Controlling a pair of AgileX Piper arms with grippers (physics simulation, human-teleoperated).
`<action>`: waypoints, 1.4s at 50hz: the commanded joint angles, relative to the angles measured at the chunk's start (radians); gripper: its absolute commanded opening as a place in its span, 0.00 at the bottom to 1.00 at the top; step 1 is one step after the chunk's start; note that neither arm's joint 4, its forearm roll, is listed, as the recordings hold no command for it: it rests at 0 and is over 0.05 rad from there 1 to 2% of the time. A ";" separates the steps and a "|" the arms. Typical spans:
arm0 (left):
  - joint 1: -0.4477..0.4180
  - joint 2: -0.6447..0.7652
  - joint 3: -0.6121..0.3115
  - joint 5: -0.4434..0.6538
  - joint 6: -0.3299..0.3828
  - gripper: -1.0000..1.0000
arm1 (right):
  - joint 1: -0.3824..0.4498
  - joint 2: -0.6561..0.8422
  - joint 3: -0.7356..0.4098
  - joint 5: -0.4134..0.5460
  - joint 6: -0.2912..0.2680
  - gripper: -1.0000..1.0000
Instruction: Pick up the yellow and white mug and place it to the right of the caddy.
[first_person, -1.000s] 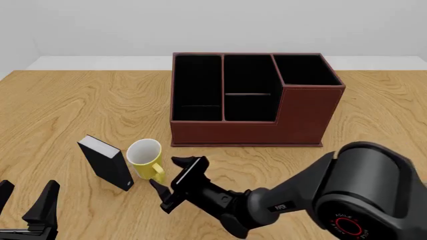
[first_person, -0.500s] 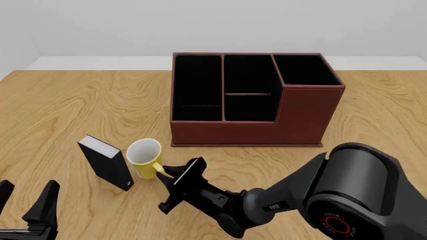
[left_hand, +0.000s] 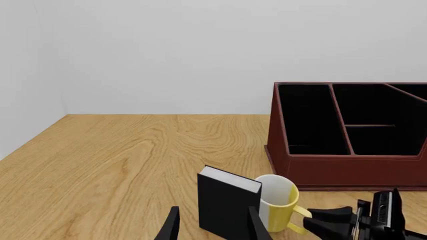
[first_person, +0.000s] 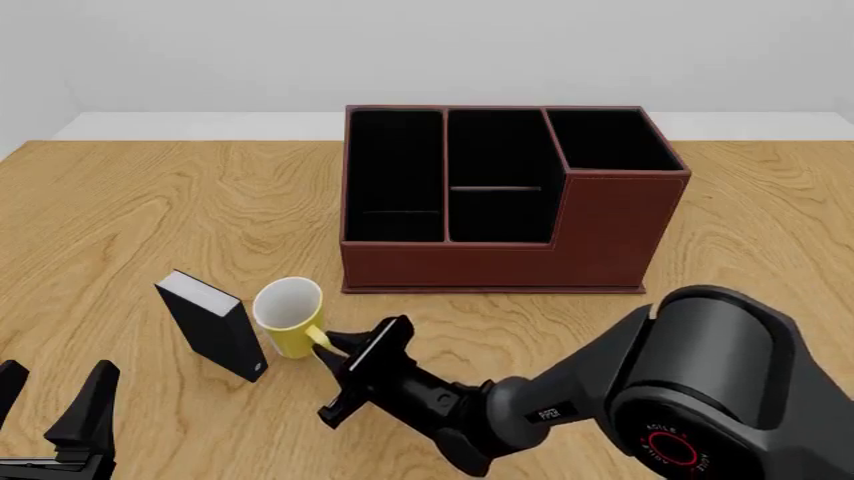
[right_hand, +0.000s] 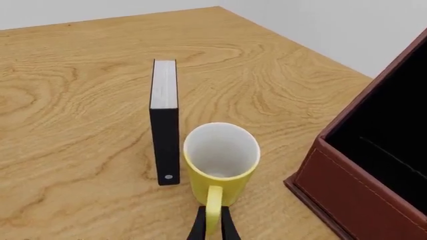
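The yellow and white mug (first_person: 287, 308) stands upright on the table, left of and in front of the caddy (first_person: 497, 255), with its handle turned toward me. My right gripper (first_person: 335, 356) is shut on that handle; in the right wrist view its fingers (right_hand: 199, 227) pinch the yellow loop just below the mug (right_hand: 221, 155). The left gripper (first_person: 51, 396) hangs open and empty at the near left corner, apart from the mug (left_hand: 277, 200). The caddy (left_hand: 347, 170) is reddish-brown with black compartments and a taller right section.
A small black book-like box (first_person: 214, 330) stands upright just left of the mug, nearly touching it. It shows between the left fingers in the left wrist view (left_hand: 227, 205). The caddy's front wall (right_hand: 363, 192) lies close beside the mug. Bare wood lies right of the caddy.
The right gripper moved in toward the mug and closed its fingers on the handle. The mug, box, caddy and left arm have not moved.
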 joint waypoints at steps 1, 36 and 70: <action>0.000 0.000 0.000 0.000 0.000 1.00 | -0.011 0.006 0.011 -0.012 -0.002 0.00; 0.000 0.000 0.000 0.000 0.000 1.00 | -0.026 -0.016 0.040 -0.034 -0.024 0.00; 0.000 0.000 0.000 0.000 0.000 1.00 | -0.024 -0.086 0.124 -0.083 -0.062 0.00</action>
